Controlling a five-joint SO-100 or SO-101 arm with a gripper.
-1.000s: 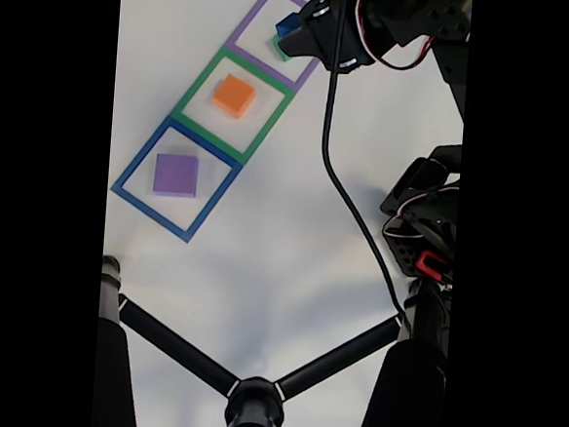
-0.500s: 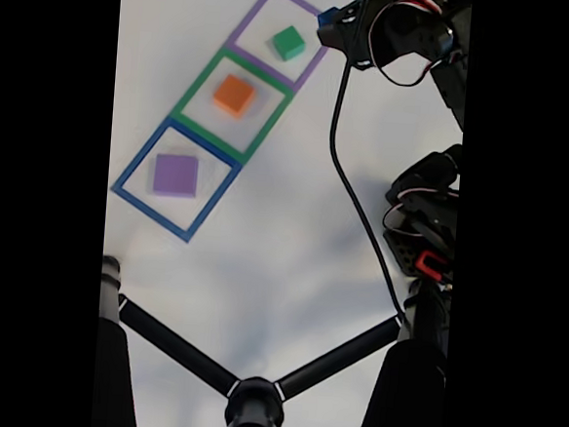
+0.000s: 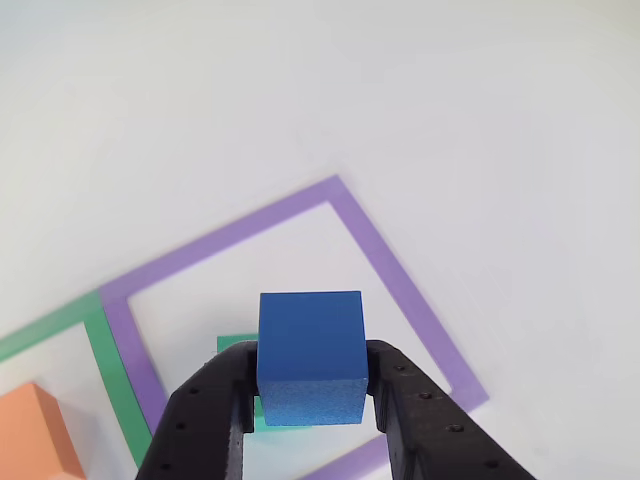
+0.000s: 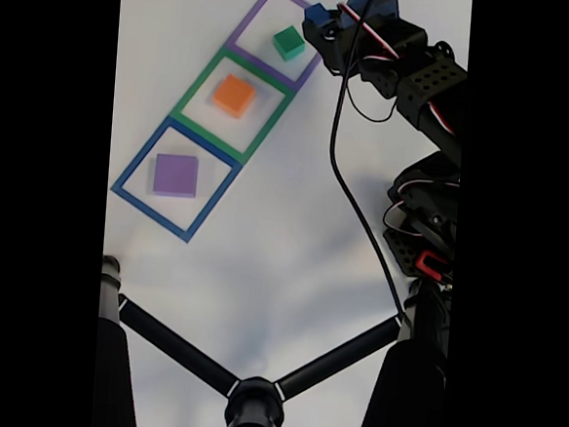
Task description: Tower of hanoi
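Observation:
My gripper (image 3: pixel 312 400) is shut on the blue block (image 3: pixel 311 355), held in the air over the purple tape square (image 3: pixel 385 260). The green block (image 3: pixel 240 348) peeks out below and behind it on the table. In the fixed view the gripper (image 4: pixel 322 23) holds the blue block (image 4: pixel 316 16) at the right edge of the purple tape square (image 4: pixel 265 5), just right of the green block (image 4: pixel 289 43). The orange block (image 4: pixel 234 95) rests in the green tape square (image 4: pixel 197 88), and the purple block (image 4: pixel 176 174) in the blue tape square (image 4: pixel 140 159). A corner of the orange block (image 3: pixel 38 432) shows at lower left.
The arm's body and servos (image 4: pixel 426 219) stand at the right, with a black cable (image 4: pixel 349 198) hanging down. A black camera stand (image 4: pixel 252 402) with spread legs fills the bottom of the fixed view. The table (image 4: pixel 281 262) is white.
The gripper lifted the blue block off the green block and drew back to the right; the green block, first covered, now stands bare in the purple tape square.

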